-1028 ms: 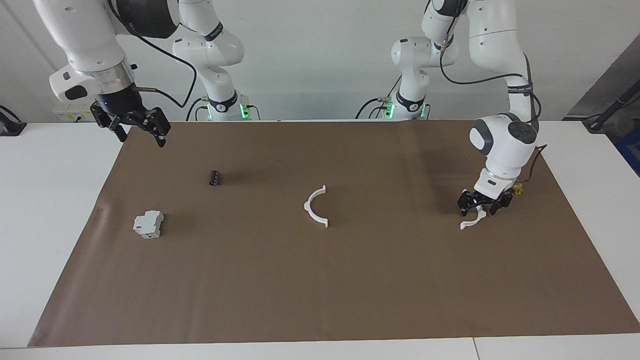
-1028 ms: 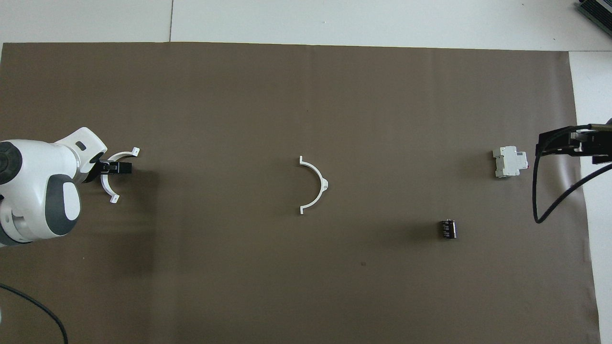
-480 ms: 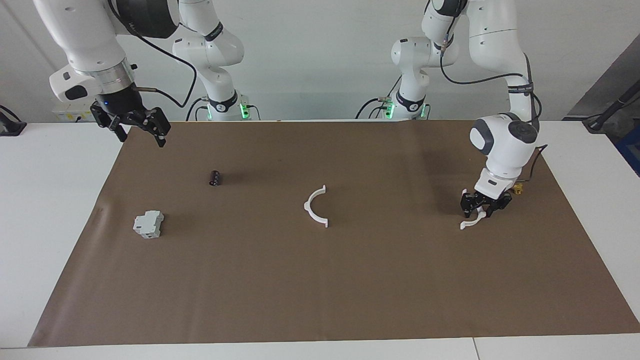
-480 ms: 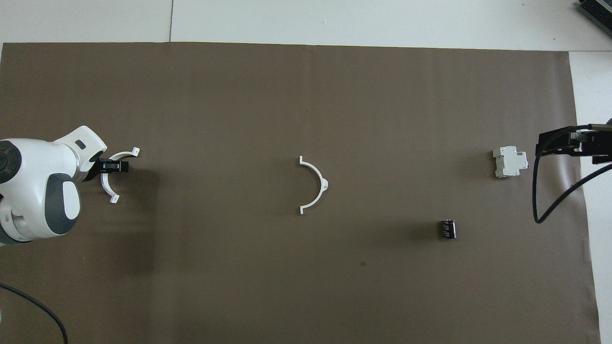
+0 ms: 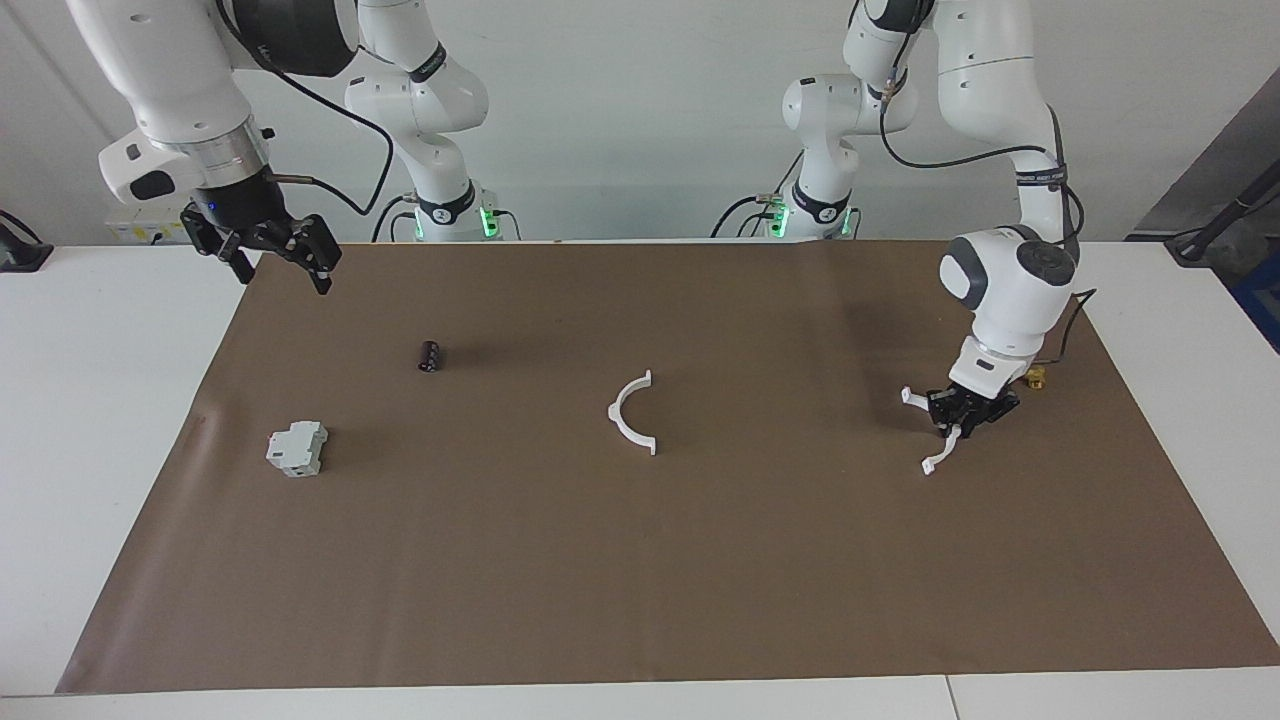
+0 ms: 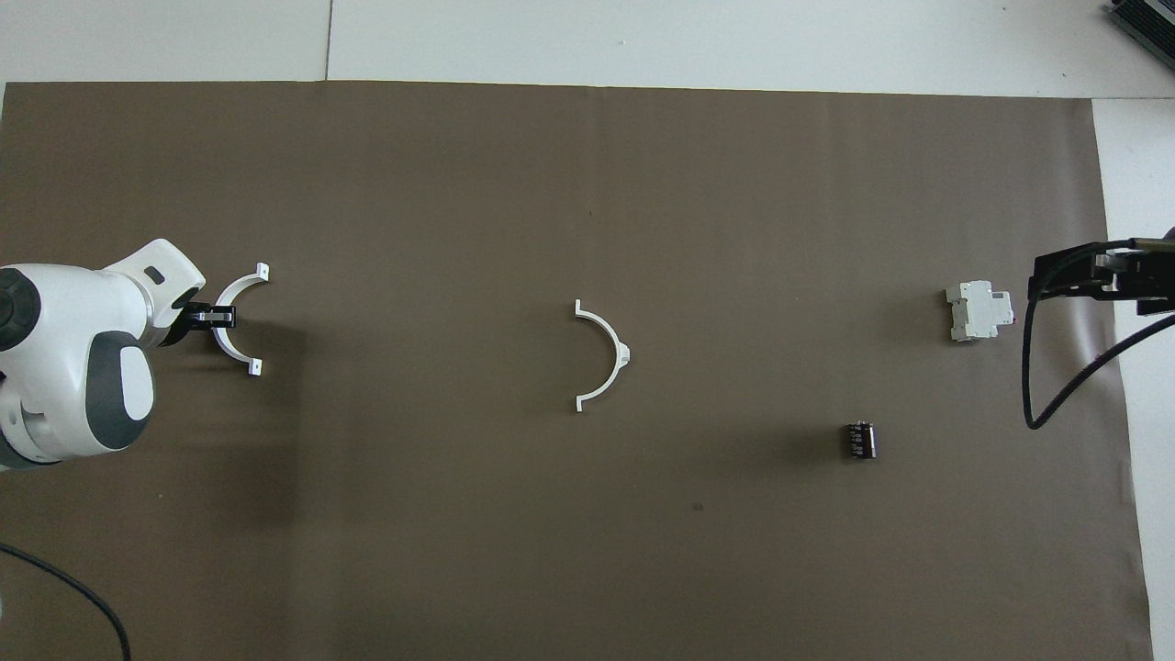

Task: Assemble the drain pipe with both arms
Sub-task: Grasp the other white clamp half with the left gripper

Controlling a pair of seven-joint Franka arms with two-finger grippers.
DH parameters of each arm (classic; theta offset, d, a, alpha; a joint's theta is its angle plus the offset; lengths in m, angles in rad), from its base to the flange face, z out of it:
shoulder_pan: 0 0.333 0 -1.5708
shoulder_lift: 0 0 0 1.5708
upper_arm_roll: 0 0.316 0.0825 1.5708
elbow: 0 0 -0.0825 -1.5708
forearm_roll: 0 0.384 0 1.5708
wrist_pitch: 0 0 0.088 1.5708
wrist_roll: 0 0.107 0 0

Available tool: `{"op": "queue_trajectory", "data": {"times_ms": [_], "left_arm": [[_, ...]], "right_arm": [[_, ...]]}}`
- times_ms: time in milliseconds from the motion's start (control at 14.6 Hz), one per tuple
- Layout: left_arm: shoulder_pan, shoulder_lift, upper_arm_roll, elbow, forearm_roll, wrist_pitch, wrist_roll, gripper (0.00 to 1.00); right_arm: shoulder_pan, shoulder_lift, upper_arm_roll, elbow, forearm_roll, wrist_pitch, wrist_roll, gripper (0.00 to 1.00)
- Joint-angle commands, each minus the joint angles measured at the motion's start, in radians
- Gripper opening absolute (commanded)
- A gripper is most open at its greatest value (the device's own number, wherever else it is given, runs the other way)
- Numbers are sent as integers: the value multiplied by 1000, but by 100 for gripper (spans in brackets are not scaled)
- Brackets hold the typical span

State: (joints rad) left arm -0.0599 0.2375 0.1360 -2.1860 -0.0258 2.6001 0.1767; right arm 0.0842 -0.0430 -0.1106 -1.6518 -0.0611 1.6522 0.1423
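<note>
- The left gripper (image 5: 962, 412) has its fingers closed on the middle of one white half-ring (image 5: 938, 428) at the left arm's end of the brown mat (image 5: 700, 580); whether the piece is off the mat I cannot tell.
- The other half-ring (image 5: 632, 412) lies loose at mid-mat, well apart from the first.
- The right gripper (image 5: 268, 258) waits with fingers spread, up over the mat's edge at its own end.
- To do this step well — lift straight, slowly; a thin arc could pivot in a pinch at one point.
- Carry it toward the middle with tabs level and the open side facing its mate.
- The grey block (image 5: 297, 448) and black cylinder (image 5: 430, 356) lie away from that path.
</note>
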Motion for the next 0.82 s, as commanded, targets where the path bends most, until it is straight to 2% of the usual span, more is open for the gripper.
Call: {"op": "queue_trajectory", "data": {"times_ms": [0,206,617,754], "left_arm": [[5,8,2,0,-8,15,-3,9],[3,3,2,0,-8,11,-3,2],[-35,-50,1,15,-8,-52,-97,0],[-43,-75,-2,41,-8,-125,-130,0]], "right_arm": [[-7,-14,6,-11,-2,-3,-21,100],[-7,-14,5,-11,-2,-3,-21,100],[-7,-14,5,-11,-2,-3,-21,100],[-7,-14,6,-11,-2,-3,-21,100]]}}
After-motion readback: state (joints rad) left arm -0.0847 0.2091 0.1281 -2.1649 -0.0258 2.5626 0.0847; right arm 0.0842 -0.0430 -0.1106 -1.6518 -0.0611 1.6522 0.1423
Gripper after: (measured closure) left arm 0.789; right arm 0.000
